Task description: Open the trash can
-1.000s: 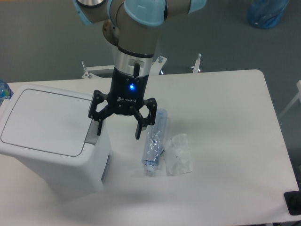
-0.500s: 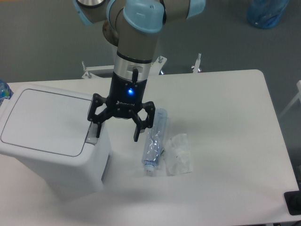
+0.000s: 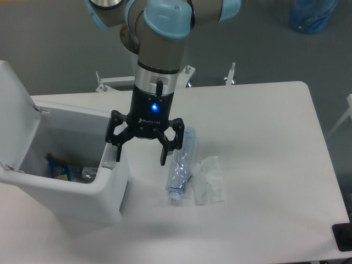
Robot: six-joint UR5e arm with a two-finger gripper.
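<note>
The white trash can point(image 3: 104, 190) stands at the table's left side with its lid point(image 3: 15, 113) swung up to the left, so the inside shows. Some wrappers point(image 3: 58, 168) lie at its bottom. My gripper point(image 3: 140, 156) hangs over the can's right rim, open and holding nothing. One finger point(image 3: 116, 151) is at the rim where the latch sits; the other finger point(image 3: 164, 155) is over the table beside the can. The latch itself is partly hidden behind the finger.
A clear crushed plastic bottle point(image 3: 181, 165) lies on the table just right of the gripper. A crumpled clear plastic bag point(image 3: 209, 180) lies next to it. A blue bag point(image 3: 312, 14) sits on the floor at the top right.
The trash can lid was flat and shut; it now stands swung up at the left with the inside exposed. The gripper has barely moved.
</note>
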